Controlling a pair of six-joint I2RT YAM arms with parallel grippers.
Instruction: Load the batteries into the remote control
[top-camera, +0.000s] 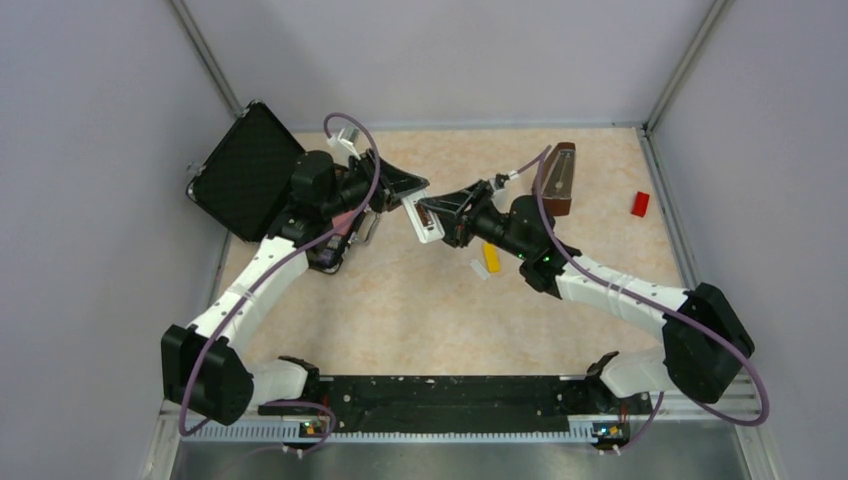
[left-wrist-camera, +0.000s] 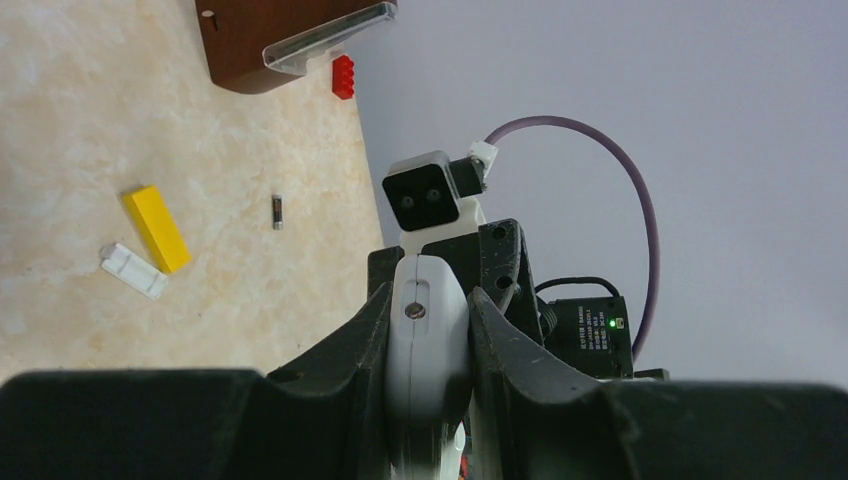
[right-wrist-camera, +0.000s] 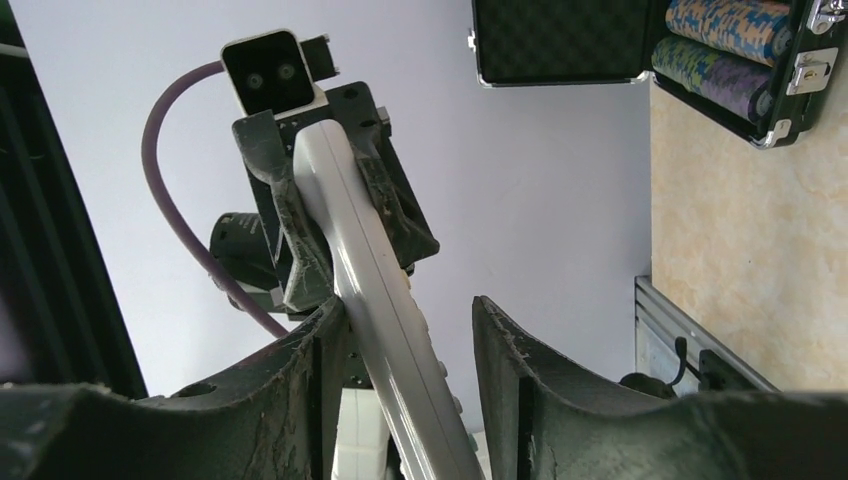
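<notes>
The white remote control hangs in the air between the two arms. My left gripper is shut on one end of the remote control; both fingers press its sides. My right gripper straddles the other end of the remote control. It is open: the bar leans against one finger, and a gap shows beside the other finger. One battery, a slim dark cylinder with silvery ends, lies on the table near the wall. At least one battery sits in the remote's back recess.
A yellow block and a small loose white piece lie on the table under the right arm. A brown box and a red block sit at the back right. An open black case leans at the back left.
</notes>
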